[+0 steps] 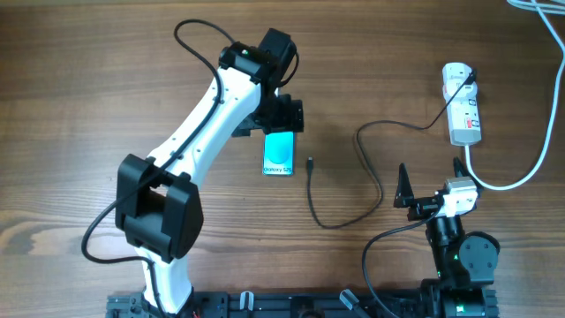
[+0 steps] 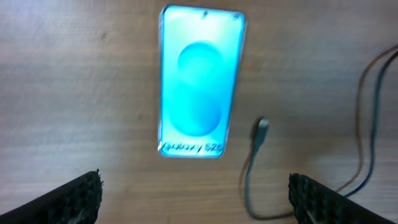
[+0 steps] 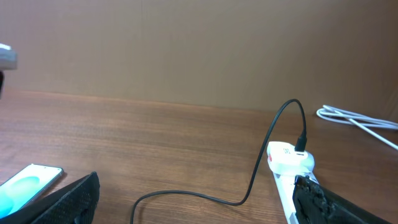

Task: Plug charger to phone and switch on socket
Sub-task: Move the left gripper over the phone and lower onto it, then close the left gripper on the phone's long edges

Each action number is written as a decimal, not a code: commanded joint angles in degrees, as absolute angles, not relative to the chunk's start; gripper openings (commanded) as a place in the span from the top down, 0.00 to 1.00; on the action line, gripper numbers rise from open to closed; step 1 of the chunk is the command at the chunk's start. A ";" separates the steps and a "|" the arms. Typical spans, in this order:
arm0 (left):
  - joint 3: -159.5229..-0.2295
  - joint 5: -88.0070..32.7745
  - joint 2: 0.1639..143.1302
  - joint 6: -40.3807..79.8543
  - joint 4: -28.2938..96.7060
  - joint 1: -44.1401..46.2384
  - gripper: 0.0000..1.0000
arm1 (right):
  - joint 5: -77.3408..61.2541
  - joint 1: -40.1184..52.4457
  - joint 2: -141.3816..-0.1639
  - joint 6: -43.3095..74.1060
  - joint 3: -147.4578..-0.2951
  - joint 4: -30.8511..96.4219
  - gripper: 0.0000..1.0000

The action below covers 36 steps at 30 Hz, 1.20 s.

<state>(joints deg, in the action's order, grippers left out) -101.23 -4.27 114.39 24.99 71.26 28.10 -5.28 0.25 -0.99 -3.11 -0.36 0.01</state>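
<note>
**Ben:** Left hand [image 2: 194, 180] hangs wide open right over the phone [image 2: 200, 81], holding nothing. What should it do?

**Mia:** I think the job now is to get the charger [image 1: 309, 187] into the phone. The plug tip [image 2: 262, 128] lies just beside the phone, on its right, close to the end with the black words. Both are near the middle of the tabletop [image 1: 88, 71].

**Ben:** How would you grab it?

**Mia:** Pinch the wire right behind the little hard tip. The wire is thin, black and floppy, so if you hold it far back the tip will wobble. Keep it flat and straight with the phone's end. I can't see the hole from here.

**Ben:** Won't the phone slide?

**Mia:** It might. It is flat and shiny, with round corners, and the brown wood looks smooth. One hand should hold it down. Those black pads [image 2: 74, 196] look bumpy, so they should grip well.

**Ben:** And the right hand [image 3: 196, 180]?

**Mia:** Open too, with nothing in it, by the near right corner. The socket [image 1: 461, 106] is long, white, hard plastic, nearer the far right corner. Its switch comes last.
</note>
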 commanded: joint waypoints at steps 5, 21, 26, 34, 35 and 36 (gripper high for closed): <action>-94.56 -3.18 114.96 27.90 64.55 29.54 0.00 | -4.51 0.47 -0.60 -2.85 -0.30 -0.12 0.00; -92.60 1.52 121.86 29.43 60.36 32.05 0.00 | -4.51 0.47 -0.60 -2.87 -0.30 -0.12 0.00; -92.58 2.50 121.86 29.43 58.70 32.01 0.00 | -4.51 0.47 -0.60 -2.87 -0.30 -0.12 0.00; -92.55 2.68 121.86 29.32 57.56 31.88 0.00 | -4.51 0.47 -0.60 -2.87 -0.30 -0.12 0.00; -92.55 2.68 121.89 29.32 57.43 31.88 0.00 | -4.51 0.47 -0.60 -2.87 -0.30 -0.12 0.00; -92.44 2.68 121.89 29.21 57.19 31.88 0.00 | -4.51 0.47 -0.60 -2.85 -0.30 -0.12 0.00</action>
